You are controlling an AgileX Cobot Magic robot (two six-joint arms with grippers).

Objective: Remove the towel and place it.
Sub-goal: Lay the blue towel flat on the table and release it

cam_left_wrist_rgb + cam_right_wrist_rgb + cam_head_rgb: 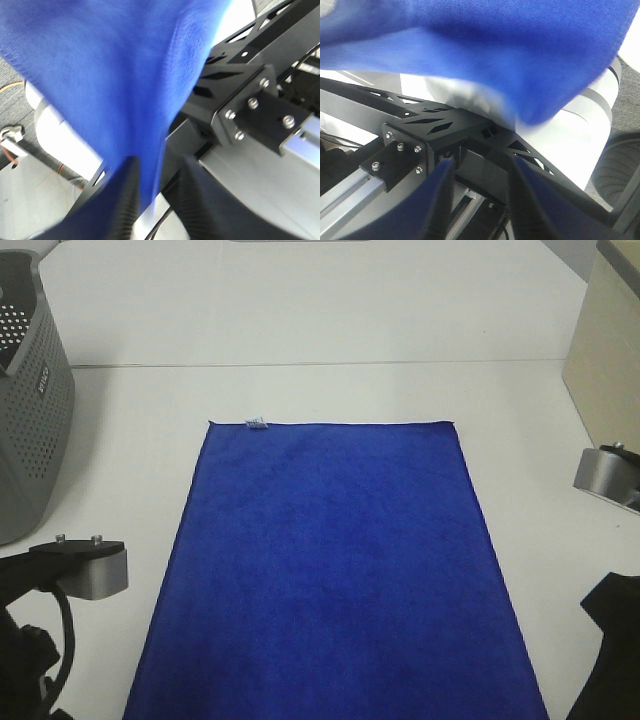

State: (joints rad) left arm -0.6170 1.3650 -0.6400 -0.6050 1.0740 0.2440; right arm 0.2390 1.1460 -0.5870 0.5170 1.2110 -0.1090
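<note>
The towel point(330, 560) lies flat on the surface point(300, 330), from centre to the 6 o'clock edge. It looks soft, light and floppy, so pinch its 2 near corners. The left fingers point(125, 200) are parted, cloth seemingly loose between them; the right fingers point(440, 200) are parted and empty.

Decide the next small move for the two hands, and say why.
Probably draw both straight back. The large royal-blue plush towel lies flat on the white table, and both hands stand open. Cloth hangs between the fingers of the left hand and close to the right hand, so a clean retreat avoids dragging it.
</note>
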